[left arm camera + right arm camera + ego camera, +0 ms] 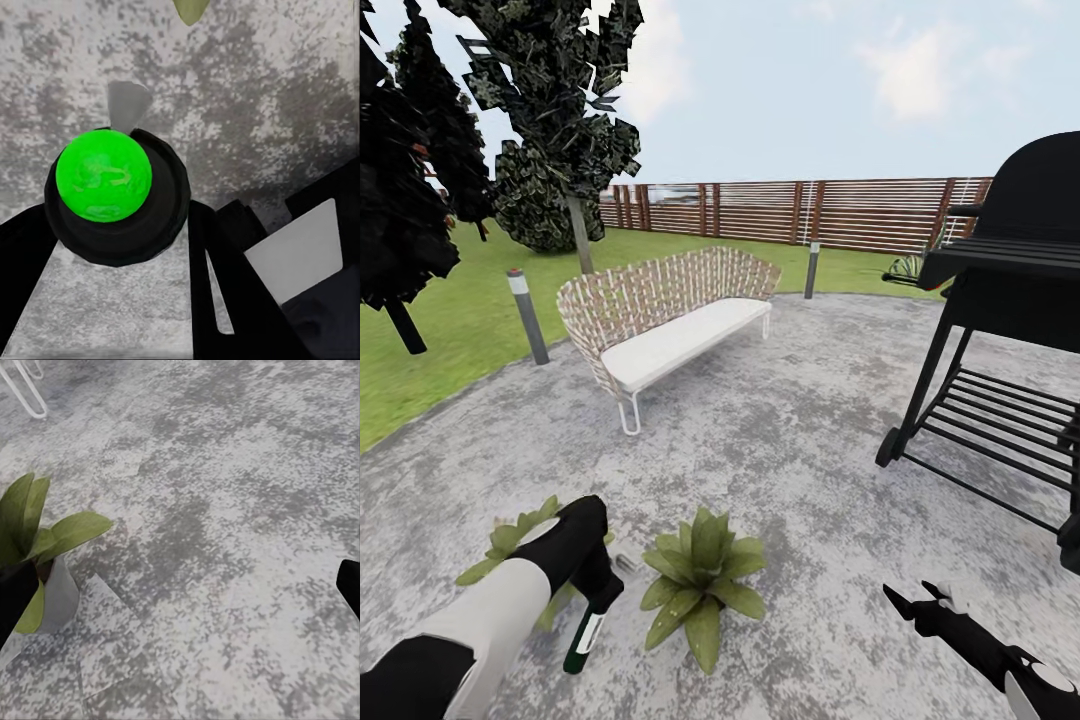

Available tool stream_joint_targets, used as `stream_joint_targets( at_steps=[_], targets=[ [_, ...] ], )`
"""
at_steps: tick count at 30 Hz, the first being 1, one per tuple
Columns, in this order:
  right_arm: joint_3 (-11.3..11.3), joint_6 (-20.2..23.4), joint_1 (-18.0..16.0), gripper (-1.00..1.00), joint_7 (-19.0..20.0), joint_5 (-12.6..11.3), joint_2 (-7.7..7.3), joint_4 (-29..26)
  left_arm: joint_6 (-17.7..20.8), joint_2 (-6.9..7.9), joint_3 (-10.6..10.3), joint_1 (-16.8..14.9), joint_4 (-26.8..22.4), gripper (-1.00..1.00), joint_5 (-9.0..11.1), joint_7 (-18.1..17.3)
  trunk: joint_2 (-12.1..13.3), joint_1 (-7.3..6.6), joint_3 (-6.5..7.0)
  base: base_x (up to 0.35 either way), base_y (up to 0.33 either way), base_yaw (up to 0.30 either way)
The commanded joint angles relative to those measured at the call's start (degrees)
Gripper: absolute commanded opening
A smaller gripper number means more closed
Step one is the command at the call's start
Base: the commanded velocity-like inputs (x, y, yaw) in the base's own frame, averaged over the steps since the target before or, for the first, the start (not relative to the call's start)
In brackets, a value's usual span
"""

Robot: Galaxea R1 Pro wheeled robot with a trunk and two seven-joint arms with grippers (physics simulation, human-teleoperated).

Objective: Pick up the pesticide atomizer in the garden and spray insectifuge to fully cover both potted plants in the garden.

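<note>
My left pincer (592,590) gripped the pesticide atomizer (582,638), bottle hanging low between the two potted plants (702,580) on the grey paving (780,440). My right pincer (913,602) hovered wide and empty. Best, I judged, to tip the nozzle toward each rosette and sweep slowly.

Grey mottled paving (225,547) beneath gripper. Potted plant (45,555) in grey pot beside one dark fingertip (15,604); white seat leg (26,394) well beyond.
</note>
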Motion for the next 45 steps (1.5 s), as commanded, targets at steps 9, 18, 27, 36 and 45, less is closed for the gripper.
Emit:
stream_joint_targets(
  at_steps=[9, 18, 27, 36, 45],
  targets=[
    [-0.1, 0.0, 0.0, 1.0, 0.4, -0.4, 0.02, 0.1, 0.2, 0.61, -6.4, -5.6, -0.2, -1.0, -4.3, -13.3, 0.0, -0.01, -0.06, 0.001, 0.001, 0.0],
    [-0.1, 0.0, 0.0, 1.0, 0.4, -0.4, -0.02, 0.1, 0.1, 0.85, -6.6, -7.9, -0.2, -1.0, -6.2, -15.0, 0.0, -0.01, -0.06, 0.0, 0.0, 0.0],
    [-0.1, 0.0, 0.0, 1.0, 0.4, -0.3, -0.08, 0.1, 0.0, 1.01, -6.7, -6.7, 0.4, -1.0, -10.4, -15.0, 0.0, -0.01, -0.06, 0.0, 0.0, 0.0],
    [-0.1, 0.0, 0.0, 1.0, 0.4, -0.4, -0.22, 0.1, 0.0, 0.78, -6.2, -2.8, 0.1, -1.0, -10.3, -14.8, 0.0, -0.01, -0.06, 0.061, 0.081, 0.0],
    [-0.1, 0.0, 0.0, 1.0, 0.4, -0.4, -0.22, 0.1, 0.6, 0.34, -5.8, -3.2, -1.2, -1.0, -9.9, -14.7, 0.0, -0.01, -0.06, 0.074, 0.095, 0.0]
  ],
)
